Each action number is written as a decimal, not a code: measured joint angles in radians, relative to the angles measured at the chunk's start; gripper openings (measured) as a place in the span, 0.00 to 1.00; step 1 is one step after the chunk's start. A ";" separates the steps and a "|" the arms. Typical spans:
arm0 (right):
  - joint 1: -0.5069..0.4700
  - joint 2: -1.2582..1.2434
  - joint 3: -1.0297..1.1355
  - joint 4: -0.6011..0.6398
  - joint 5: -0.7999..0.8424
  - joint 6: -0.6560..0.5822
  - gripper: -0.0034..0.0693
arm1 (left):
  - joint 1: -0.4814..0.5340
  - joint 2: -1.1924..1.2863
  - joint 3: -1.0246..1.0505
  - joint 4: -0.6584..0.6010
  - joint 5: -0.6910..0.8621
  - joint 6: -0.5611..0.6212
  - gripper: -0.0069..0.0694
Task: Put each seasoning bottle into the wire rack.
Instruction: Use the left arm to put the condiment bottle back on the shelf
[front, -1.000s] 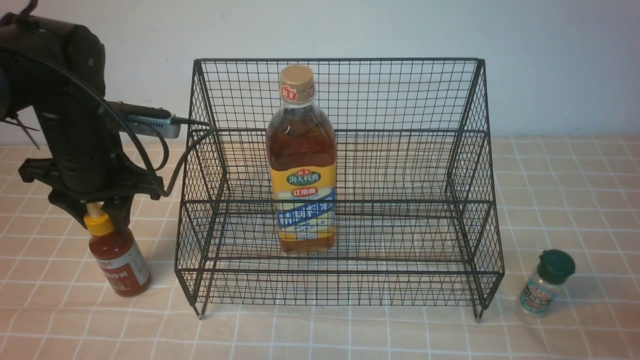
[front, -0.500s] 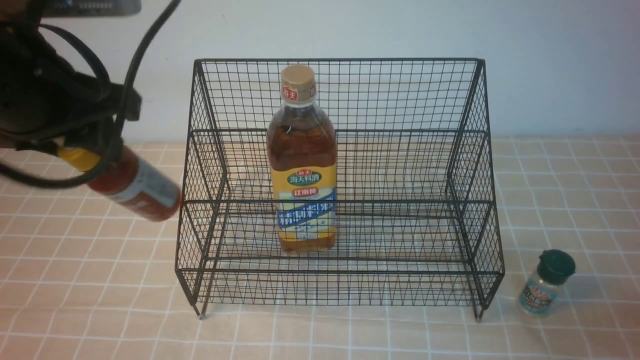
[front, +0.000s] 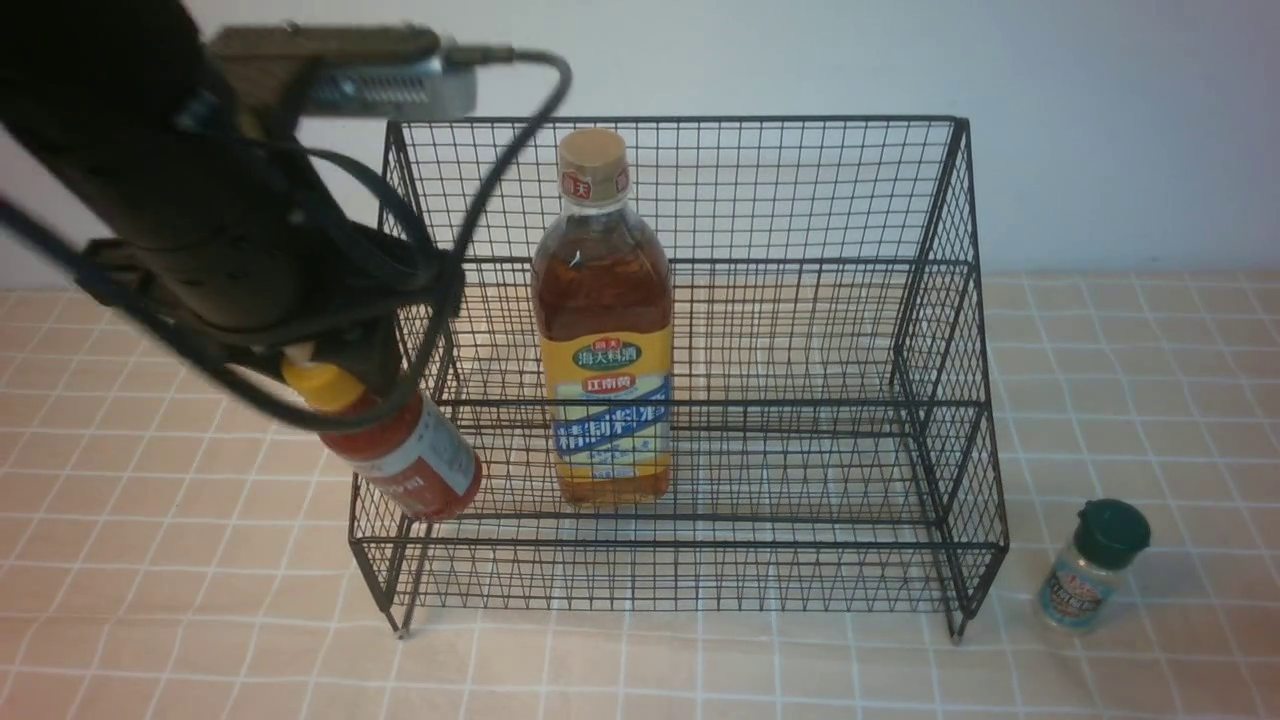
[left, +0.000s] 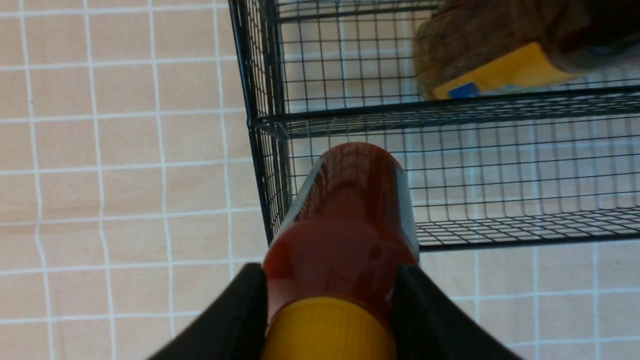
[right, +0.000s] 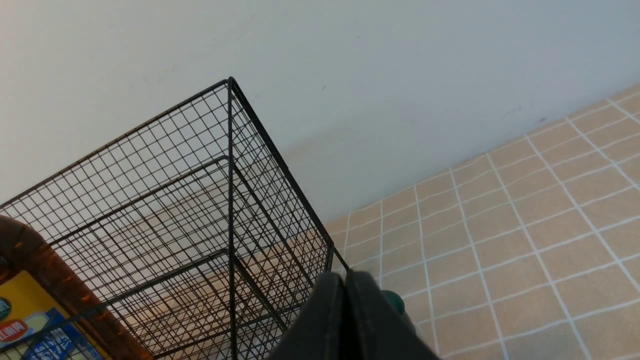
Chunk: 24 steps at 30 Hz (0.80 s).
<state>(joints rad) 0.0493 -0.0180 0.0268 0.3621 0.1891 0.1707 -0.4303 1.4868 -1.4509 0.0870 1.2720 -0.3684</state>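
**Front view:** the left gripper (front: 335, 380) clamps the yellow-capped neck of the red-sauce bottle (front: 410, 465). The bottle hangs tilted, clear of the counter (front: 180, 600), at the end of the wire rack (front: 760, 190) nearer the counter's left edge. The amber bottle (front: 603, 330) stands upright inside the rack. The green-capped shaker (front: 1090, 565) stands on the counter beside the rack, toward the right edge.

**Left wrist view:** black fingers (left: 235, 310) press both sides of the red-sauce bottle's neck.

**Right wrist view:** the right gripper (right: 345, 310) is empty, its jaws pressed together.

Black wire rack (front: 680, 575), red bottle (front: 405, 468)
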 joint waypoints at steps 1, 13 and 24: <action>0.000 0.000 0.000 0.000 0.000 0.000 0.03 | 0.000 0.027 0.000 0.000 -0.003 -0.003 0.47; 0.000 0.000 0.000 0.000 0.000 0.000 0.03 | 0.000 0.174 0.000 -0.002 -0.023 -0.006 0.47; 0.000 0.000 0.000 0.032 0.000 0.000 0.03 | -0.001 0.220 -0.005 -0.003 -0.032 -0.006 0.59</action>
<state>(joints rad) 0.0493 -0.0180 0.0268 0.3941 0.1893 0.1707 -0.4314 1.7070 -1.4564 0.0845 1.2400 -0.3743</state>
